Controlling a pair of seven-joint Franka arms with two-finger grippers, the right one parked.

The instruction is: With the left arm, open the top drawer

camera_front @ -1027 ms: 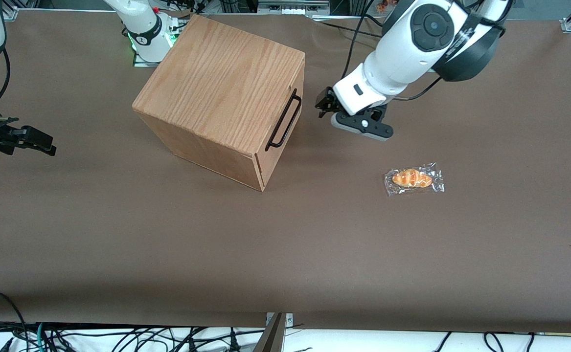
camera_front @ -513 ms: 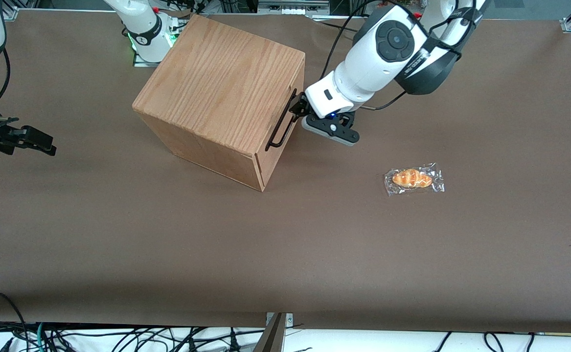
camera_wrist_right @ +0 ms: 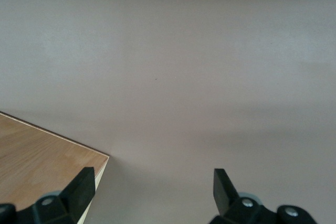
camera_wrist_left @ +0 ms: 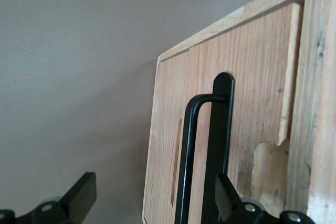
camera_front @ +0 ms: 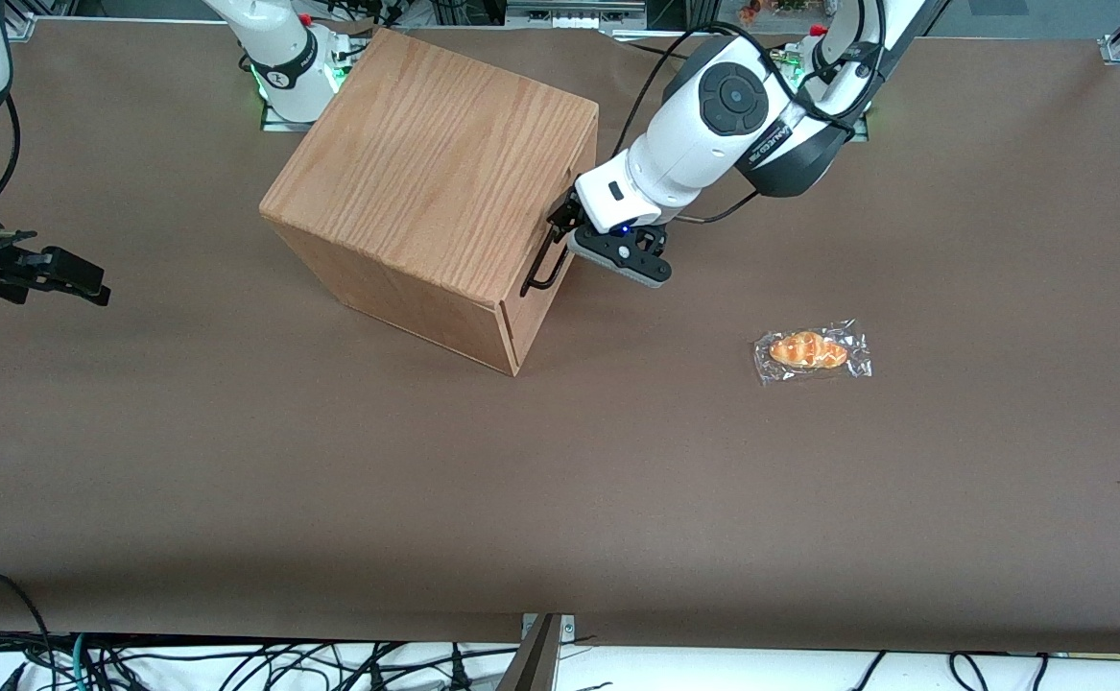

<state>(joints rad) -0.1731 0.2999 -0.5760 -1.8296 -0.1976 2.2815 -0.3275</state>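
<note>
Top drawer shut, uppermost in oak box on brown table; cables along table edges. Light oak front, thin black bar handle. Left arm gripper at handle, fingers spread wide, bar between them. Wrapped pastry toward working arm's end.

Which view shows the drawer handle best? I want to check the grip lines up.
The left wrist view: the handle stands close up between the open gripper fingers. The front view shows it small, partly covered by the gripper. The right wrist view misses it.
</note>
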